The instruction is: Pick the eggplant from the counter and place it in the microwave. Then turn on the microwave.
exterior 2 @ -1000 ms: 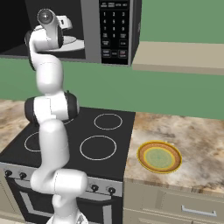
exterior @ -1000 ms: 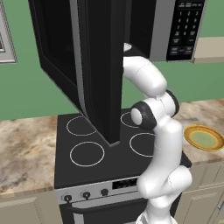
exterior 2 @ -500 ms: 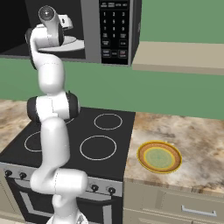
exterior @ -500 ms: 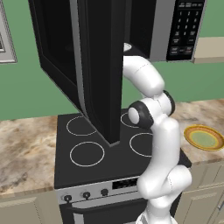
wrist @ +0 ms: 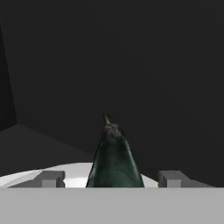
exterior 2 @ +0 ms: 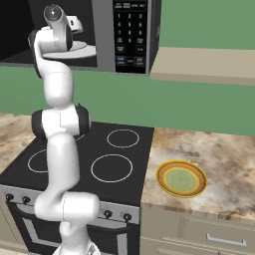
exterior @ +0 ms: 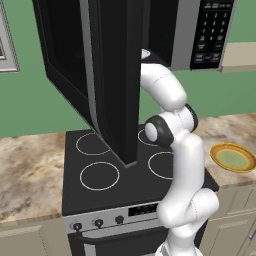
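From the left base camera the microwave (exterior: pixel 165 30) hangs above the black stove (exterior: pixel 125 172) with its door (exterior: pixel 112 75) swung wide, and the white arm bends up into the cavity behind that door, while a yellow-rimmed plate (exterior: pixel 233 157) sits on the counter (exterior: pixel 30 175) to the right. From the right base camera the arm's wrist is inside the cavity over the white turntable (exterior 2: pixel 84 51), beside the keypad panel (exterior 2: pixel 130 32). Along the hand, the gripper (wrist: pixel 107 178) has its two fingertips (wrist: pixel 51 178) spread well apart with a gap on either side of the eggplant (wrist: pixel 113 159), which lies between them on the white turntable, stem end pointing toward the dark back wall.
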Available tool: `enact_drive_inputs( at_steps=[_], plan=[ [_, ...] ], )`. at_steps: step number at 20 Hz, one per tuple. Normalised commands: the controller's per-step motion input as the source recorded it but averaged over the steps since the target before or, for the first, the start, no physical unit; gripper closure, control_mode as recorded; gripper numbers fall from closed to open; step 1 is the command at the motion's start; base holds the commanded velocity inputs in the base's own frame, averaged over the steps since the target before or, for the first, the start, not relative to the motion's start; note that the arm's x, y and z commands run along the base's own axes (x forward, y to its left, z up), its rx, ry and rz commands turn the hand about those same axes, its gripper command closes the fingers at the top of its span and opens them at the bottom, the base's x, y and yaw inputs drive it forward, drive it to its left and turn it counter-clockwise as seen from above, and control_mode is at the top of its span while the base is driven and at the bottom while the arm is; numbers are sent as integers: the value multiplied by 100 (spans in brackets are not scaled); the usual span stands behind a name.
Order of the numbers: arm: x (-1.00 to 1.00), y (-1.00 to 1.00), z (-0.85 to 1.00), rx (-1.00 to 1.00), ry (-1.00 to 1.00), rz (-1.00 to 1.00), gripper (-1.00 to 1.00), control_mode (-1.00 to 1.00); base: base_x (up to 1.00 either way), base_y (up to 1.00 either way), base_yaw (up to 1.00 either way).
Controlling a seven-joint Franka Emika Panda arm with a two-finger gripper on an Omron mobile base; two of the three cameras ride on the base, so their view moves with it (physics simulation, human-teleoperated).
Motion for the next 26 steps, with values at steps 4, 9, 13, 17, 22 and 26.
enact_drive_inputs(
  at_steps=[4, 9, 13, 17, 22, 26],
  plan=[
    [0, 0, 0, 0, 0, 0, -100, -100, 0, 0, 0],
    [0, 0, 2, 0, 0, 0, -100, -100, 0, 0, 0],
    [-4, 0, 8, 0, 0, 0, -100, -100, 0, 0, 0],
    [-17, 0, 8, 0, 0, 0, -100, -100, 0, 0, 0],
    [-27, 0, 4, 0, -2, 0, -100, -100, 0, 0, 0],
    [-25, 0, 0, 0, -2, 0, -100, -100, 0, 0, 0]
  ],
)
